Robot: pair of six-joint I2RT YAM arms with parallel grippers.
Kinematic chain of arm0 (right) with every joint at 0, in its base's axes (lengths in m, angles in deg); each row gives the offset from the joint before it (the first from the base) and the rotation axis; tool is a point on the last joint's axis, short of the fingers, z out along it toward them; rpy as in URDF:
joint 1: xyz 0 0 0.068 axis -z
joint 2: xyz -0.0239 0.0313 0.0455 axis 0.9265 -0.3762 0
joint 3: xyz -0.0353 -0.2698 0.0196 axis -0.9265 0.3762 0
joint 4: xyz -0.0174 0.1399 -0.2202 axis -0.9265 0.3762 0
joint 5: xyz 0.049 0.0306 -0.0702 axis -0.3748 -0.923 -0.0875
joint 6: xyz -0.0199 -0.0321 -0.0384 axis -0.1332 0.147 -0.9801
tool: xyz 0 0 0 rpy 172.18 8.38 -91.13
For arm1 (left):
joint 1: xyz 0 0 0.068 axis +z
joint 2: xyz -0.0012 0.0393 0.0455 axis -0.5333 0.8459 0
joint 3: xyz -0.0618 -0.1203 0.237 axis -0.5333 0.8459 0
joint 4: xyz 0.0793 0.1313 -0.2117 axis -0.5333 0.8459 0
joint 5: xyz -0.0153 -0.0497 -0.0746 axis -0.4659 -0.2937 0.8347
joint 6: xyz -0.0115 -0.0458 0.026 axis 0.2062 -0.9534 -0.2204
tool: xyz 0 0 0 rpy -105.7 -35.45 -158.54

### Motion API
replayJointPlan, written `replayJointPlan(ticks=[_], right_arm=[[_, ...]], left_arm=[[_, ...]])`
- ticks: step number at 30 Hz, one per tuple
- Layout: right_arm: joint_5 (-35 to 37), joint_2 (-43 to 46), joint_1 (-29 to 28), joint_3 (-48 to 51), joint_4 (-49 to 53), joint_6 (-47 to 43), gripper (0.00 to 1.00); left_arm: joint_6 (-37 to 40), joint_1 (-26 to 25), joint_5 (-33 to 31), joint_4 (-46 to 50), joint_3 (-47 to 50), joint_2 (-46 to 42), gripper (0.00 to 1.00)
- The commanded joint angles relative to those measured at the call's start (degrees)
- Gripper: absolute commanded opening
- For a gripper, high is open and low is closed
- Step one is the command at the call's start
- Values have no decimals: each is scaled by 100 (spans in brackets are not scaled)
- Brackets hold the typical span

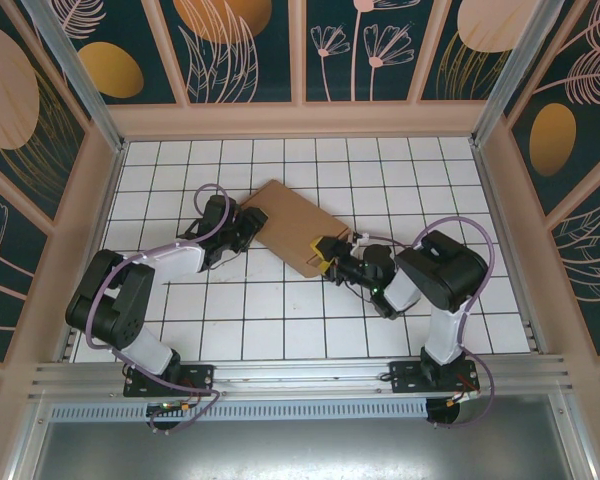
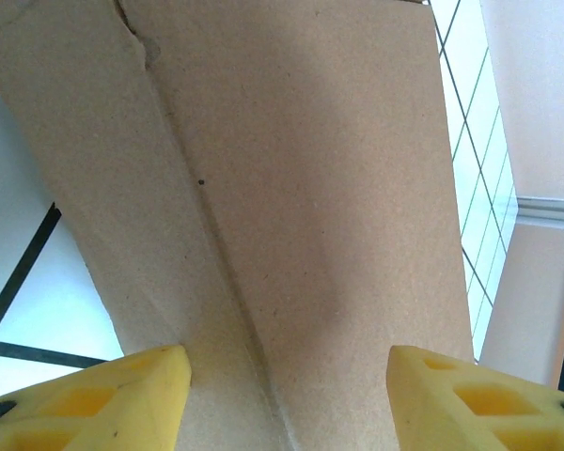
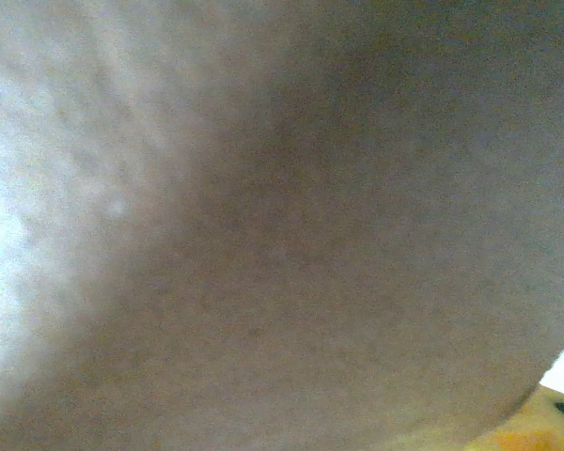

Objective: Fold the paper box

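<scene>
Brown corrugated cardboard paper box [image 1: 295,226] lies tilted at centre of the overhead frame on the white tiled table [image 1: 280,310], left gripper [image 1: 248,222] at its left end, right gripper [image 1: 330,258] at its lower edge — left wrist view shows yellow fingers [image 2: 94,399] parted astride the cardboard; right wrist view gives blurred cardboard only up close, so that gripper's state cannot be told.

The overhead camera sits high above and behind the left pincer [image 1: 248,222] and the right pincer [image 1: 325,257]. It looks down from far off over the whole tiled table [image 1: 280,320]. The left wrist camera looks out between its yellow fingers [image 2: 94,404], very near the cardboard box [image 2: 301,188] just ahead of them, with tiles beyond on the pincer's right. The right wrist camera faces the same cardboard, so near that it blurs. All three views share the box, and the overhead and left wrist views share the tiles.
</scene>
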Motion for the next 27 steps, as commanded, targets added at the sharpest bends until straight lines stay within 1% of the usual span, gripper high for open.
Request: replayJointPlan(ticks=[1, 3, 6, 8, 10, 13, 15, 17, 19, 20, 23, 25, 27], right_arm=[[-1017, 475, -26, 37, -347, 16, 23], [-1068, 545, 78, 16, -56, -121, 21], [-1278, 762, 293, -59, 606, -506, 20], [-1377, 1039, 360, -167, 1542, -955, 20], [-1352, 1338, 439, -326, 2544, -1491, 20], [-1338, 1628, 536, -734, 3816, -2088, 22], [-1426, 1702, 567, -981, 4372, -2319, 24], [-1650, 1716, 651, -1160, 4620, -2405, 25], [-1911, 1762, 800, -1218, 4726, -2380, 26], [-1998, 1797, 867, -1203, 4740, -2348, 26], [-2403, 1932, 1067, -1238, 4820, -2318, 26], [-2693, 2050, 1136, -1302, 4908, -2333, 26], [-2884, 2153, 1144, -1411, 5121, -2432, 26]], left_arm=[[419, -86, 126, 326, -174, -188, 58], [897, -82, 77, 785, -317, -344, 58], [1978, -84, 21, 1442, -564, -657, 58], [2857, -95, -68, 1878, -740, -922, 57], [3696, -124, -17, 2280, -908, -1199, 58], [4614, -376, -135, 2901, -1177, -1426, 58], [5061, -643, -466, 3223, -1545, -1506, 57], [5530, -930, -1139, 3367, -1634, -1610, 58], [6148, -1227, -1914, 3225, -1470, -1797, 58], [6391, -1335, -2089, 3065, -1323, -1906, 58], [7533, -1828, -2241, 2116, -443, -2466, 59], [8496, -2143, -2417, 1495, 120, -2752, 62], [9050, -2163, -2598, 1223, 321, -2751, 64]])
